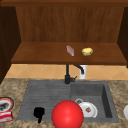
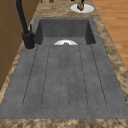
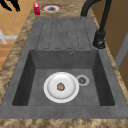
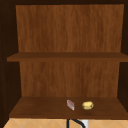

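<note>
My left hand (image 1: pixel 38 113) hangs low at the front of the sink's draining board (image 1: pixel 45 97), fingers loose and pointing down, holding nothing. It appears again as the left hand (image 3: pixel 11 3) out past the counter's front edge, near a red box (image 3: pixel 36 8). A big red ball (image 1: pixel 67 115) shows close to the front camera, just right of that hand, and covers part of a white plate (image 1: pixel 89 110) in the basin. The plate (image 3: pixel 61 87) carries a small brown bit. A black shape (image 2: pixel 81 2), perhaps my right hand, is cut off by the frame above a counter plate (image 2: pixel 86 9).
The black tap (image 1: pixel 67 75) stands behind the sink. On the lowest cabinet shelf (image 1: pixel 37 53) lie a pink block (image 1: pixel 70 50) and a yellow lump (image 1: pixel 87 51). A plate (image 1: pixel 6 103) and the red box (image 1: pixel 5 116) lie on the left counter.
</note>
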`<action>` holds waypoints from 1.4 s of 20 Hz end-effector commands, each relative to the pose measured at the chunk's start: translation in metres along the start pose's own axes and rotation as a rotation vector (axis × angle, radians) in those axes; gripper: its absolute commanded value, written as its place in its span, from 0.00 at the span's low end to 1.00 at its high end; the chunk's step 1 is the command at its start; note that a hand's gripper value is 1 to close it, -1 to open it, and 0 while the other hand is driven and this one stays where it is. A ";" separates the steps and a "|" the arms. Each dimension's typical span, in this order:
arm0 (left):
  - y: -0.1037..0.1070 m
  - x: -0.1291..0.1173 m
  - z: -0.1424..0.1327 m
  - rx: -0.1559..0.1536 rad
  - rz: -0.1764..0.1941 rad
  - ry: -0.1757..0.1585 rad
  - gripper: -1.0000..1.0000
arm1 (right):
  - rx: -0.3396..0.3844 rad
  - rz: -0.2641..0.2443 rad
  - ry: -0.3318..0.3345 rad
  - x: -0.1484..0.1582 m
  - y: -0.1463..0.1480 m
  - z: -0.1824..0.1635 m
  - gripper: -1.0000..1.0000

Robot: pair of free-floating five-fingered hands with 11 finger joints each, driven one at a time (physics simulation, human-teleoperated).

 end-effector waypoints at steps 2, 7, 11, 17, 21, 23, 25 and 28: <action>0.000 0.000 0.000 0.000 0.000 0.000 0.50 | 0.117 -0.039 -0.008 -0.003 -0.015 -0.011 0.00; 0.000 0.000 0.000 0.000 0.000 0.000 0.50 | 0.182 -0.102 0.000 0.002 -0.021 -0.030 0.00; 0.000 0.000 0.000 0.000 0.000 0.000 0.50 | 0.219 -0.106 0.029 0.019 -0.027 -0.050 0.00; 0.000 0.000 0.000 0.000 0.000 0.000 0.50 | 0.286 -0.104 0.091 0.035 -0.041 -0.073 0.00; 0.000 0.000 0.000 0.000 0.000 0.000 0.50 | 0.367 -0.072 0.106 0.047 -0.044 -0.089 0.00; 0.000 0.000 0.000 0.000 0.000 0.000 0.50 | 0.414 -0.051 0.116 0.054 -0.045 -0.096 0.00; 0.000 0.000 0.000 0.000 0.000 0.000 0.50 | 0.464 -0.036 0.127 0.064 -0.044 -0.103 0.00; 0.000 0.000 0.000 0.000 0.000 0.000 0.50 | 0.527 -0.051 0.159 0.073 -0.043 -0.116 0.00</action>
